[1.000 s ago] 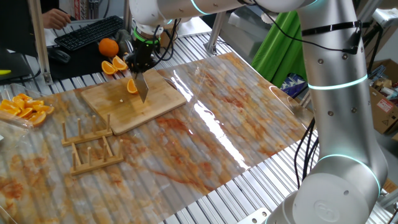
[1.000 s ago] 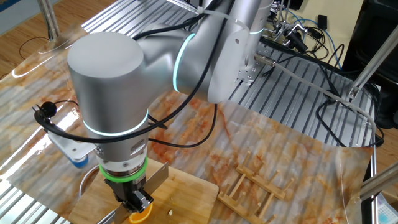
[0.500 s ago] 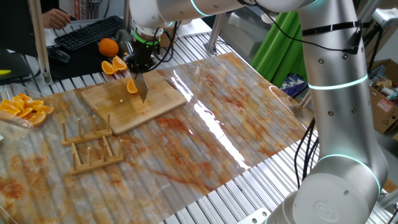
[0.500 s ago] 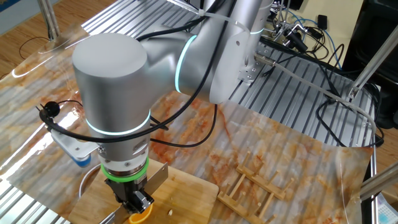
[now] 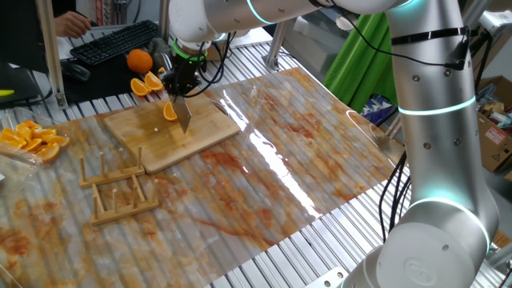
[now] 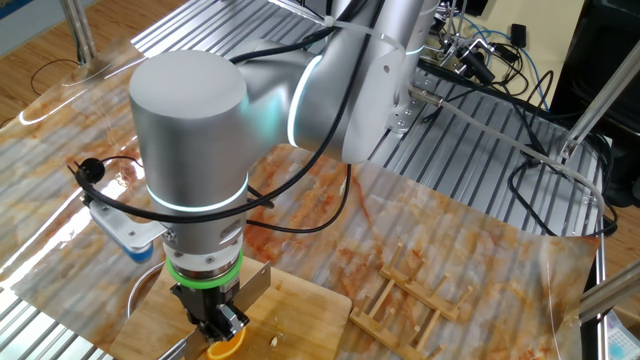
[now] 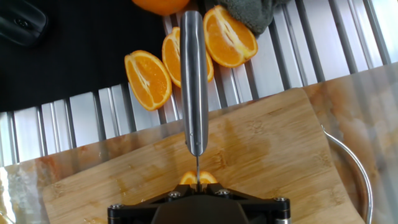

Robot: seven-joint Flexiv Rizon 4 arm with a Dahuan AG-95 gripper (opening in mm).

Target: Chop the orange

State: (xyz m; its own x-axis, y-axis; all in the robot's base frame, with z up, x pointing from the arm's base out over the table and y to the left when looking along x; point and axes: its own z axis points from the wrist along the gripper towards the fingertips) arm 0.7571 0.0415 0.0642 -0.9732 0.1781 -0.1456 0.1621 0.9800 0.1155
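**A:** Here's the gripper (image 5: 181, 86) with its jaws clenched on the knife (image 5: 183, 114), blade pointing down at the bamboo board (image 5: 172, 132). The orange (image 5: 170, 111), that small wedge, sits on the board right against the blade.

**B:** And from the hand view the blade edge runs straight across the wedge (image 7: 198, 178), about at its middle. So what worries you?

**A:** A wedge that small on a rounded rind. If the blade presses off-centre, I'd expect it to roll or squirt sideways rather than split.

**B:** It could also cling to the steel and ride up when the knife lifts.

**A:** True. And nothing pins the board; a hard push near its edge might skid it across the table (image 5: 264, 184).

**B:** The cut halves (image 7: 148, 79) just beyond the board?

**A:** Close by, yes. A sliding stroke forward could knock into them.
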